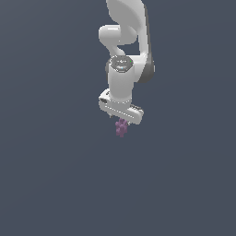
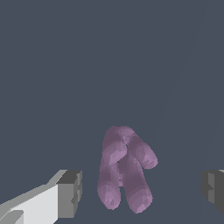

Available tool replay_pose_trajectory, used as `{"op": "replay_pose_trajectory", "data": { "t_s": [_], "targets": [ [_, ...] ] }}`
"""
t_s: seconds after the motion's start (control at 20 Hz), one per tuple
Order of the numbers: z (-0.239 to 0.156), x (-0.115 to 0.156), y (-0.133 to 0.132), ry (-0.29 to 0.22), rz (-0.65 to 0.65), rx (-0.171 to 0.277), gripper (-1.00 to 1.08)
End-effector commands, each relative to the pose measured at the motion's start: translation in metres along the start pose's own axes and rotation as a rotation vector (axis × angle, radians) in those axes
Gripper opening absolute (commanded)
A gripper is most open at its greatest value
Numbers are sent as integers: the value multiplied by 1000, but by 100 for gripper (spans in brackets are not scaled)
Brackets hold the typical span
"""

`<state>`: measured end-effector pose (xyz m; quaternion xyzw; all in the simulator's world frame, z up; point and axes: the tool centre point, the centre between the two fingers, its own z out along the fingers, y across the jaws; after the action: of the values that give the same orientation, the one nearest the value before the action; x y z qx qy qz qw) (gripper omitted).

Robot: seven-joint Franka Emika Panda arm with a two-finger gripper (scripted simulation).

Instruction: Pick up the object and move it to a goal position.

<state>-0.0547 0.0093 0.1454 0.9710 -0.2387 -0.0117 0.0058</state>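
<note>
Gripper [image 1: 120,120] status: jaws spread apart, gripping nothing. In the wrist view the two dark fingertips [image 2: 70,192] stand well clear on either side of the object [image 2: 124,168], with a visible gap at each side. You are at the approach step, before the grasp. The object lies directly below the claw, between the fingers. Its lobes run lengthwise across the line joining the fingertips, so the long axis sits crosswise to the closing direction. Next, judge whether you need further descent, then close on the narrow width. Whether it rests on the floor cannot be told.
</note>
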Motion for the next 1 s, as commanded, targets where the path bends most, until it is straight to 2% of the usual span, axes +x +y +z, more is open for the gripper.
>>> {"op": "replay_pose_trajectory", "data": {
  "t_s": [0.0,0.4,0.95],
  "targets": [
    [0,-4,-2,7,44,6,100],
    [0,-12,-5,18,122,17,100],
    [11,-13,-5,18,129,18,100]
  ]
}}
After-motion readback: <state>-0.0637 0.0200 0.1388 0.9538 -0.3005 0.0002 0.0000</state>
